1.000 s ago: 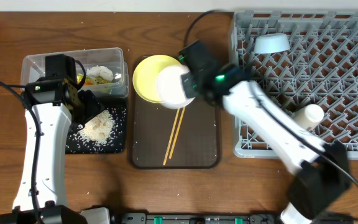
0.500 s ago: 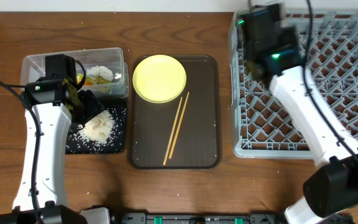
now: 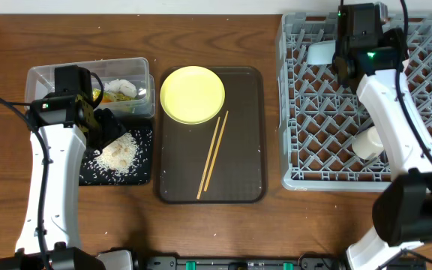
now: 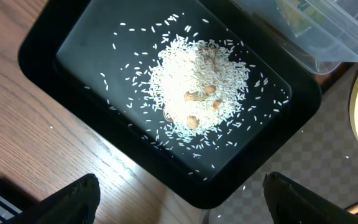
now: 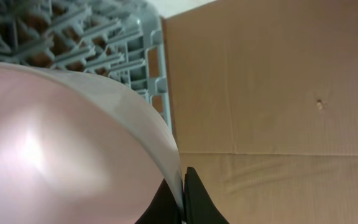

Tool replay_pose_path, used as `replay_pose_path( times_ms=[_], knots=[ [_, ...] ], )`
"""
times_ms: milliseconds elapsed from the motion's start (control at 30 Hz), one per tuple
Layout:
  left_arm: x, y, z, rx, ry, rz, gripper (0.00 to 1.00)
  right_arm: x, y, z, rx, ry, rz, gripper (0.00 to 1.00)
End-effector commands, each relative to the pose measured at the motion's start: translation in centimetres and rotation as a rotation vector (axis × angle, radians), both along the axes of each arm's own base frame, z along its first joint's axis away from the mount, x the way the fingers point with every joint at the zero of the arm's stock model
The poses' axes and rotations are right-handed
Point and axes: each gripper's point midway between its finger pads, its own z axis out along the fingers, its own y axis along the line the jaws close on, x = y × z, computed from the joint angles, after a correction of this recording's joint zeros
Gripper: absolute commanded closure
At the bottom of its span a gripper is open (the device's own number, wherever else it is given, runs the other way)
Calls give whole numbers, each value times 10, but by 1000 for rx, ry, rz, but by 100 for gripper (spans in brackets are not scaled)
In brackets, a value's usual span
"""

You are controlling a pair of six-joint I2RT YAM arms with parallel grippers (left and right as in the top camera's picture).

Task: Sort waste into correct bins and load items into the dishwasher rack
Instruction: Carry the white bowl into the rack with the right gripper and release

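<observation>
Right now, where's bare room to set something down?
Brown serving tray: right half, between the wooden chopsticks and its rim. Grey plastic rack: middle, between light blue bowl and small pale cup. Crowded: rack's top edge, where the right pincer holds the white bowl.

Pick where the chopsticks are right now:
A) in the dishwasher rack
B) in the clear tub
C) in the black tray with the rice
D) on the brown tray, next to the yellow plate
D: the overhead view shows the chopsticks lying at a slant on the brown tray, below and to the right of the yellow plate.
</observation>
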Motion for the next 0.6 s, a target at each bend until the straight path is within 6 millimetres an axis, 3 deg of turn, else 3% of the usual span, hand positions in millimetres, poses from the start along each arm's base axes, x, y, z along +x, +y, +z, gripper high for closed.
replay_pose_path(
  times_ms=[0, 233, 567],
  knots=[
    [-1, 2, 1, 6, 2, 1, 13, 4, -4, -14, -35, 41, -25, 99],
    [-1, 2, 1, 6, 2, 1, 13, 5, -11, -32, -92, 18, -116, 99],
    [-1, 2, 1, 6, 2, 1, 13, 12, -1, -58, -75, 32, -111, 99]
  ],
)
